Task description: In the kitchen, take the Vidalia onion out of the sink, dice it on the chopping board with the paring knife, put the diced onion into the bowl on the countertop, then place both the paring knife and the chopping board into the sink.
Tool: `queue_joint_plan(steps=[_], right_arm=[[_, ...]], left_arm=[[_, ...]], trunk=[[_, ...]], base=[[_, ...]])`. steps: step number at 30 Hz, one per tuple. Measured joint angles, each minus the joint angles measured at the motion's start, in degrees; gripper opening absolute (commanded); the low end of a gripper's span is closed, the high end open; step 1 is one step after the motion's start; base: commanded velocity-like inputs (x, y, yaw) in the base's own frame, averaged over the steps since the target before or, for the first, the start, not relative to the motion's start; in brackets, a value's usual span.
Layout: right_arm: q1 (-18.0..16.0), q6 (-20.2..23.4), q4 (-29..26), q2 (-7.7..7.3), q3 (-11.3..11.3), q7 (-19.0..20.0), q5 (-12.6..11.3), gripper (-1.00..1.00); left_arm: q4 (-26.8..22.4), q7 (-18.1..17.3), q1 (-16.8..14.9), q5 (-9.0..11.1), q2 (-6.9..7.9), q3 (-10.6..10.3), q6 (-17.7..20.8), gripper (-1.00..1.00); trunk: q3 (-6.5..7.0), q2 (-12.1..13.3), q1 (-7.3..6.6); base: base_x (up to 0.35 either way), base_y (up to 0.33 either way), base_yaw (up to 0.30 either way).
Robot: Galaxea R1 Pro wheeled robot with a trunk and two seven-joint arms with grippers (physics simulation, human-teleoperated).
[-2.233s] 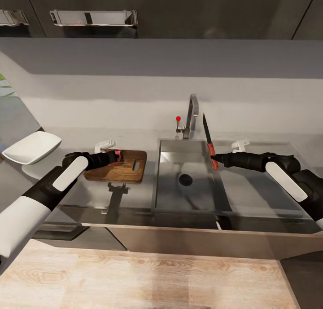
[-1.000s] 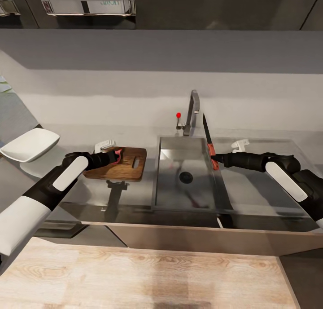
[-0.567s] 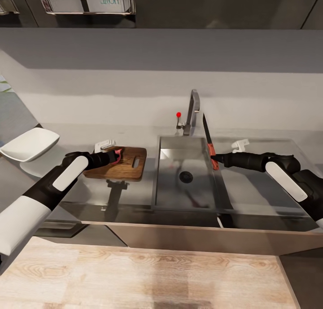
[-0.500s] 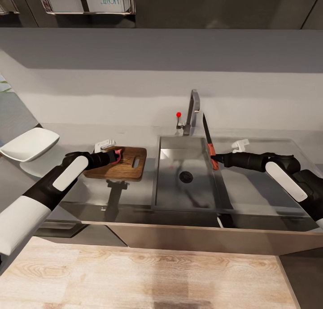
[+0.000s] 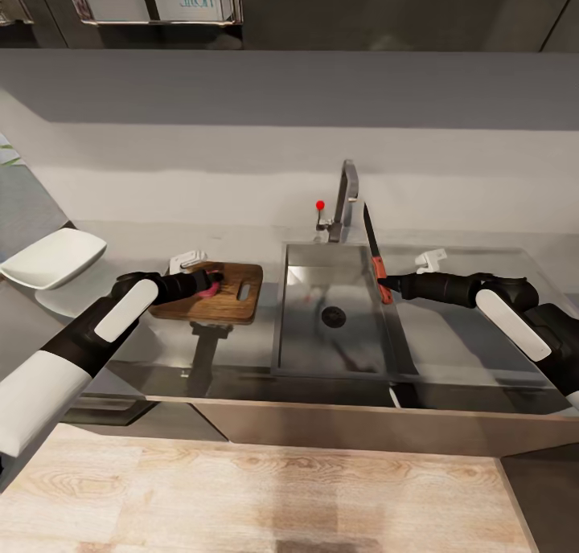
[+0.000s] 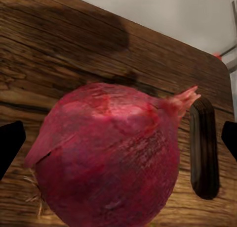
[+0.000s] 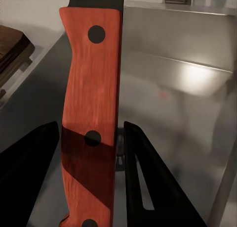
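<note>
The Vidalia onion, red-purple skinned with a small pointed tip, sits on the chopping board right beside the slot handle; the left wrist view shows it large between the two dark fingertips of the left gripper, which stand out to either side of it with a gap showing, so the jaws are spread around the onion and I cannot tell if they touch it. In the head view the left arm reaches in from the left, low over the board. The board lies flat on the bench just left of the sink, its slot handle toward the basin. The right gripper comes in from the right over the basin's right edge, its jaws pinching the paring knife by the reddish-brown handle, with the dark blade pointing up and away toward the wall; the right wrist view shows the riveted handle upright between the two black fingers. The chrome tap with its red knob stands behind the basin. The white bowl sits well to the left of the board, beyond the left arm.
</note>
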Motion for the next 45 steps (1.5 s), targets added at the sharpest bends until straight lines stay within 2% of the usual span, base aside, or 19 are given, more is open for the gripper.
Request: queue_joint_plan(steps=[6, 13, 22, 30, 36, 39, 41, 43, 44, 45], right_arm=[[0.0, -1.74, 0.02, 0.0, 0.0, 0.02, 0.03, -1.0], [0.0, -3.06, 0.0, 0.0, 2.16, 0.03, 0.07, -1.0], [0.0, -3.12, 0.02, 0.0, 2.36, 0.03, 0.07, -1.0], [0.0, -3.12, 0.01, 0.0, 2.37, 0.03, 0.07, -1.0], [0.0, -3.13, 0.0, 0.0, 2.37, 0.03, 0.07, -1.0], [0.0, -3.12, 0.01, 0.0, 2.37, 0.03, 0.07, -1.0], [0.0, -3.12, 0.02, 0.0, 2.37, 0.03, 0.07, -1.0], [0.0, -3.12, 0.02, 0.0, 2.37, 0.03, 0.07, -1.0], [0.0, -3.12, 0.02, 0.0, 2.37, 0.03, 0.07, -1.0], [0.0, -3.12, 0.02, 0.0, 2.37, 0.03, 0.07, -1.0]], left_arm=[[0.0, 0.0, 0.0, 0.0, 0.0, 0.08, 0.0, 1.0], [0.0, 0.0, 0.0, 0.03, 0.0, 0.09, 0.0, 1.0], [-0.03, 0.0, 0.0, 0.05, 0.0, 0.12, 0.0, 1.0], [-3.68, 0.01, 0.0, 0.06, 0.23, 0.08, 0.0, 1.0], [-9.68, -0.22, 0.0, 0.29, 2.89, -0.02, 0.54, 1.0], [-12.52, -2.14, 0.0, 0.46, 3.63, -0.09, 0.97, 1.0], [-13.74, -5.33, 0.0, 0.55, 4.17, -0.12, 1.88, 1.0], [-14.17, -9.17, 0.0, 0.57, 4.7, -0.13, 2.77, 1.0], [-14.39, -13.74, 0.0, 0.75, 5.42, -0.16, 3.35, 1.0], [-14.43, -16.71, 0.0, 1.06, 6.04, -0.18, 3.59, 1.0]], trunk=[[0.48, 0.0, 0.0], [1.12, 0.0, 0.0], [1.96, 0.0, 0.0], [2.69, 0.0, 0.0], [3.25, 0.0, 0.0], [3.53, 0.0, 0.0], [3.71, 0.0, 0.0], [3.89, 0.0, 0.0], [3.99, 0.0, 0.0], [4.08, 0.0, 0.0]], base=[[0.0, 0.0, 0.0], [0.0, 0.0, 0.0], [0.0, 0.0, 0.0], [0.0, 0.0, 0.0], [0.0, 0.0, 0.0], [0.0, 0.0, 0.0], [0.0, 0.0, 0.0], [0.0, 0.0, 0.0], [0.0, 0.0, 0.0], [0.0, 0.0, 0.0]])
